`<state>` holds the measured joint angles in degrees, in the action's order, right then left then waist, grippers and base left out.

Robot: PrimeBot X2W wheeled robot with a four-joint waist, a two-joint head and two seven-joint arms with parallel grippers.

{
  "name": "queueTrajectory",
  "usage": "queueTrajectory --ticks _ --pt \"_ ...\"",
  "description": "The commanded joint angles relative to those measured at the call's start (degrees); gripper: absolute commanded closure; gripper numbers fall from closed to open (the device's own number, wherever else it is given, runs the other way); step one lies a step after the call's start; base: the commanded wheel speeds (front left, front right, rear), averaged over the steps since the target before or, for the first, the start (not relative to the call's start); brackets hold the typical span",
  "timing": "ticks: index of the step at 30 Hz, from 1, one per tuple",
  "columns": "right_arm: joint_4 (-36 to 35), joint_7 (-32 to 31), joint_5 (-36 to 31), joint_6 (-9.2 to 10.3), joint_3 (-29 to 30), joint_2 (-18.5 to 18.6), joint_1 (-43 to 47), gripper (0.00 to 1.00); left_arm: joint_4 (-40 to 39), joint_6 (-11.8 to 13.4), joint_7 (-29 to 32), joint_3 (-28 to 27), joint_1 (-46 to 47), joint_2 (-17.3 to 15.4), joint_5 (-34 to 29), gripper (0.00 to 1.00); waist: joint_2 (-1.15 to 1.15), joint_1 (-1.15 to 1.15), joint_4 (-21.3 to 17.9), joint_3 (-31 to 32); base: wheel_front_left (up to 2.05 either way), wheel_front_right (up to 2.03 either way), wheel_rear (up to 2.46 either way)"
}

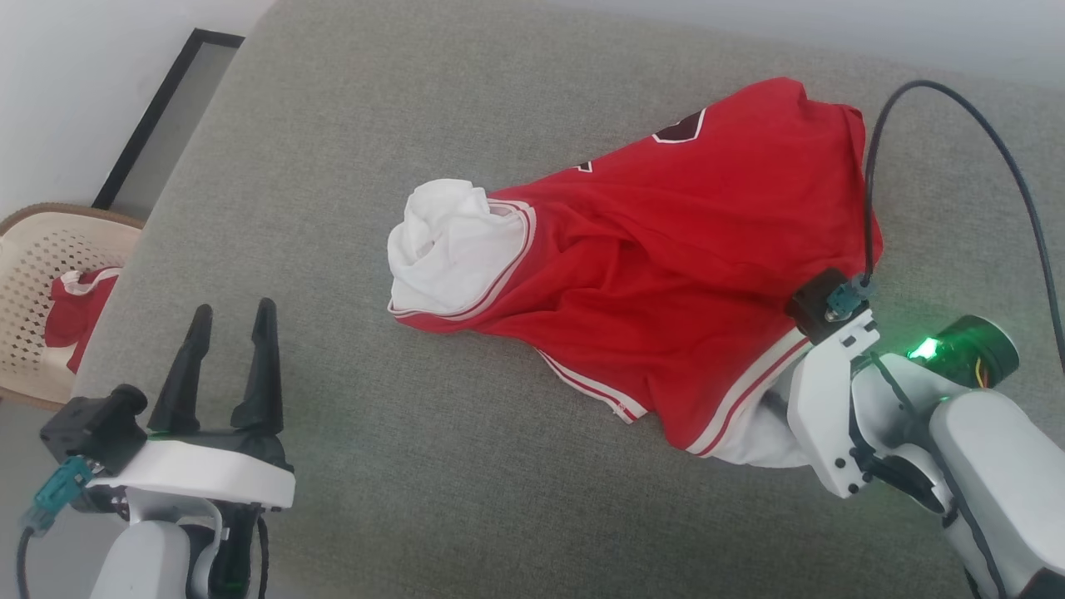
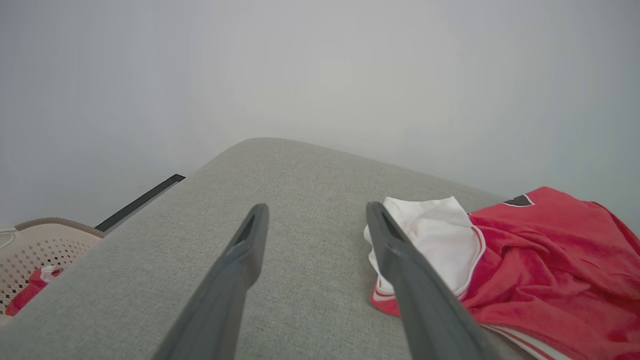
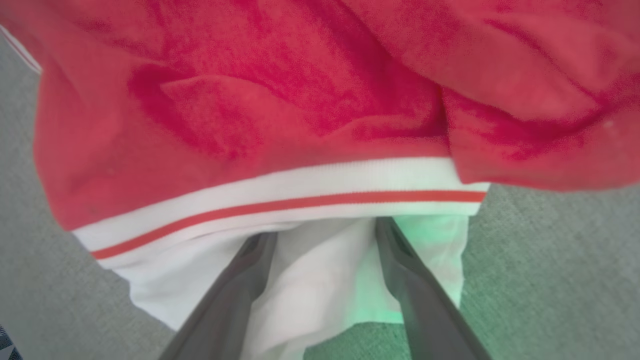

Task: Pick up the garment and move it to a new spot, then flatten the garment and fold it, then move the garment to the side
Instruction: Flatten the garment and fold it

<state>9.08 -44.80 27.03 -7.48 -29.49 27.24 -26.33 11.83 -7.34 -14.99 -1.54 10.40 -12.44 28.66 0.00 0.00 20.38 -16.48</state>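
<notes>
Where the right end effector [image 3: 325, 232] is placed, near right, its fingers are spread wide over a white sleeve of the garment [image 1: 666, 249], tips at the striped trim; nothing is pinched. The left end effector [image 1: 233, 320] is seen wide open and empty, near left, apart from the garment. The garment is laid crumpled mid grey upholstered surface [image 1: 416, 466]. A pale basket [image 1: 33, 274] is seen left; a white wall [image 2: 320, 75] behind.

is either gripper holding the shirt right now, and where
Nothing is held. The left gripper is open over the cushion; the right gripper is open, fingers apart over the garment's white sleeve.
</notes>
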Motion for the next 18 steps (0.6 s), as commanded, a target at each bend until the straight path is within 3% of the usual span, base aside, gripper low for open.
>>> queueTrajectory --ticks 1,10,18 --pt "2.1 0.5 0.2 -0.02 -1.9 -0.4 0.9 1.00 -0.4 -0.2 -0.2 0.2 -0.2 0.0 0.1 0.00 0.00 0.00 0.1 -0.1 0.00 0.00 0.00" --pt "1.1 2.6 1.5 0.04 -0.6 2.9 -1.5 1.00 -1.9 -0.2 -0.3 -1.3 -1.5 -0.4 1.2 0.00 0.00 0.00 -2.0 0.6 0.00 0.00 0.00" --pt "-3.6 1.0 3.5 0.02 5.8 8.4 -0.1 1.00 -3.2 -0.2 -0.2 -2.9 -3.1 -0.9 1.3 0.00 0.00 0.00 -5.4 1.8 0.00 0.00 0.00"
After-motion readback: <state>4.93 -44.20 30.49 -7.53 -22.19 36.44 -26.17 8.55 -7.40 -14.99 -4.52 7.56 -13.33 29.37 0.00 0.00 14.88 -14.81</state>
